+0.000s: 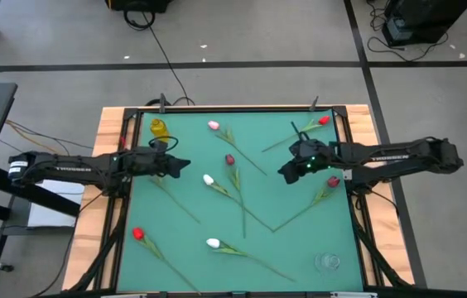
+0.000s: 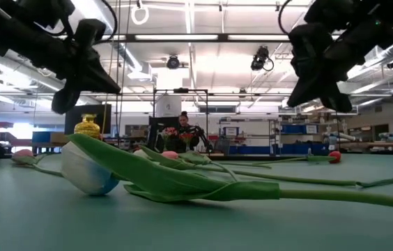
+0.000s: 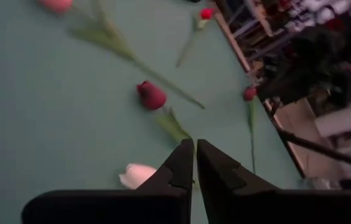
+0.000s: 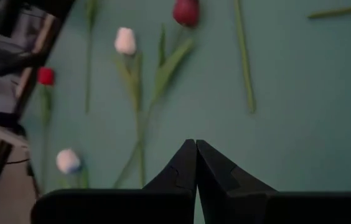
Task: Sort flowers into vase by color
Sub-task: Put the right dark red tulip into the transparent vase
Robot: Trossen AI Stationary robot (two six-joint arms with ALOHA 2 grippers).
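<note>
Several tulips lie flat on the green mat (image 1: 300, 240): pink (image 1: 214, 126), red (image 1: 324, 121), maroon (image 1: 229, 160), white (image 1: 209, 180), dark red (image 1: 333, 181), red (image 1: 137, 234) and white (image 1: 214, 243). A gold vase (image 1: 159, 127) stands at the far left and a clear glass vase (image 1: 328, 261) at the near right. My left gripper (image 1: 185, 164) hangs shut above the mat, left of the maroon and white tulips (image 3: 152, 95). My right gripper (image 1: 283, 172) hangs shut above the mat, left of the dark red tulip. Neither holds anything.
The mat sits in a dark frame on a wooden tabletop (image 1: 105, 207). Long green stems (image 1: 246, 211) cross the middle of the mat. A white tulip head (image 2: 88, 171) lies close to the low camera. A person (image 2: 182, 129) shows far behind the table.
</note>
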